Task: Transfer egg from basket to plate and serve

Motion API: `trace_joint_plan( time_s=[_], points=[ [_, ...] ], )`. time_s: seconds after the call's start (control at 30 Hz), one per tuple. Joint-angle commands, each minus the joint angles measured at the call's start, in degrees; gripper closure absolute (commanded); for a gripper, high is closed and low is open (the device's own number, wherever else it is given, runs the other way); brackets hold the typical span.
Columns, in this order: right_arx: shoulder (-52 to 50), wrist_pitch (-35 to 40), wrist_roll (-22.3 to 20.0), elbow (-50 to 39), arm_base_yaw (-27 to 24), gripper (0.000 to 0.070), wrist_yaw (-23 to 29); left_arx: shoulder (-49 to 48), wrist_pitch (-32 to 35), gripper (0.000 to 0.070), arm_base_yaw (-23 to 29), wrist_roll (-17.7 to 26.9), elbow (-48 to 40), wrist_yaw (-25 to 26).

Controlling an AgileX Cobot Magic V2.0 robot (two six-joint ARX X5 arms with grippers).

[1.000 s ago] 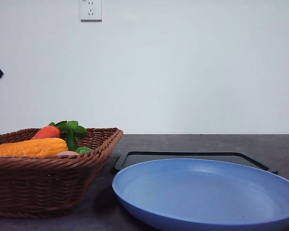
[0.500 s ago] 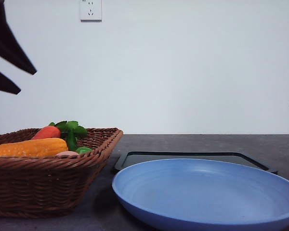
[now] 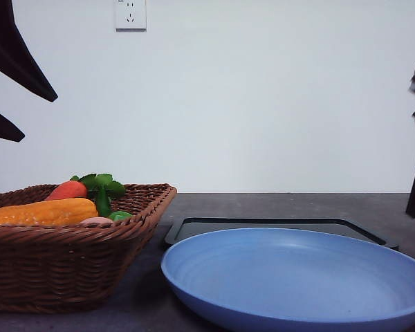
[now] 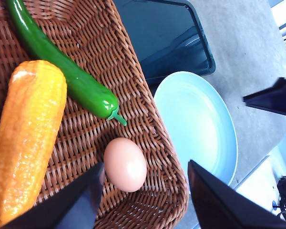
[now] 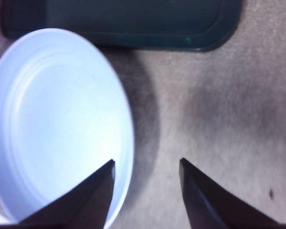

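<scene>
Dark grey table (image 3: 277, 207) against a plain white wall (image 3: 263, 104), socket (image 3: 131, 14) up top. The small pinkish-brown egg (image 4: 125, 164) lies in the dark-brown woven wicker basket (image 4: 152, 133), near its rim, beside the yellow corn (image 4: 26, 138) and green pepper (image 4: 62, 67). The left gripper (image 4: 143, 200) hangs above it, fingers spread wide, empty. The right gripper (image 5: 145, 191), also spread and empty, hangs over the large light-blue plate (image 5: 52, 124)'s edge.

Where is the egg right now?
The egg lies inside the basket, near its plate-side wall, beside the green pepper and corn.
</scene>
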Motion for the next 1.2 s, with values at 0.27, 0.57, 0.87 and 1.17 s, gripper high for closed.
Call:
trace_joint_plan(
  time_s=[0.27,0.57,0.87,1.17],
  points=[
    [8.1,5.3,-0.7,0.8,4.4,0.0501,-3.5,0.5,0.2,0.0341,-0.2,-0.3,1.0,-0.1],
    [11.3,8.9,0.2,0.8,5.9,0.0699,-3.4,0.5,0.2,0.0341,-0.2,0.2,1.0,-0.1],
    [6.4,4.0,0.7,0.8,4.0,0.07,-3.4,0.5,-0.3,0.0218,-1.8,0.0,1.0,-0.1],
    [-5.8,-5.9,-0.5,0.8,0.0,0.07,-3.3,4.6,-1.3,0.022,-9.5,-1.4,1.0,-7.1]
  ],
)
